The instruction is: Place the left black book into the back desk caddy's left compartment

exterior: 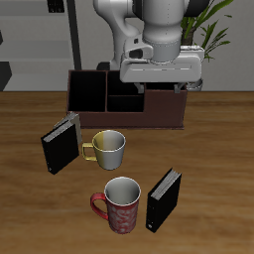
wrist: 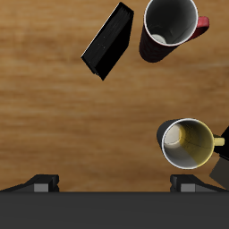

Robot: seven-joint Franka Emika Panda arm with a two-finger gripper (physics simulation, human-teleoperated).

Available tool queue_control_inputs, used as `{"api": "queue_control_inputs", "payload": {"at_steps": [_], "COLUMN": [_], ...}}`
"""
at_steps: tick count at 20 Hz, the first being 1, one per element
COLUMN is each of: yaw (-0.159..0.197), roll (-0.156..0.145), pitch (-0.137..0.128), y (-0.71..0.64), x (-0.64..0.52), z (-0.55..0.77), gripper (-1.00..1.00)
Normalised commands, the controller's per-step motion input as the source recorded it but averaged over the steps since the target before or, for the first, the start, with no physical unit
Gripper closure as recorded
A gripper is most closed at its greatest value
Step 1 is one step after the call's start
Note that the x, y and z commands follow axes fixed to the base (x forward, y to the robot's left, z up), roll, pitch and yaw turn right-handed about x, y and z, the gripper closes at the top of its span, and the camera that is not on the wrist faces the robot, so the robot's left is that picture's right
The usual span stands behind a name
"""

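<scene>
The right black book stands on edge near the table's front edge, beside the red mug. In the wrist view the same book lies well away from my gripper, whose fingers are spread wide with nothing between them. The back desk caddy is a dark reddish-brown box at the table's back; its black-lined left compartment shows at one end. My gripper hangs high above the caddy and hides part of it.
A second black book stands farther back beside a white mug with a yellow handle. The wrist view shows that mug and the red mug. A potted plant stands behind the caddy.
</scene>
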Motion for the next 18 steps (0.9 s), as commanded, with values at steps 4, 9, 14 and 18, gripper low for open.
{"api": "queue_control_inputs", "payload": {"at_steps": [4, 9, 14, 18], "yaw": [-0.009, 0.008, -0.066, -0.057], "roll": [-0.001, -0.023, -0.057, -0.042], "pitch": [-0.013, 0.0, -0.003, -0.022], "y": [0.33, 0.27, -0.09, -0.14], "x": [0.23, 0.26, 0.29, 0.35], "z": [0.04, 0.04, 0.15, 0.12], "gripper": [-1.0, -1.0, -1.0, -1.0]}}
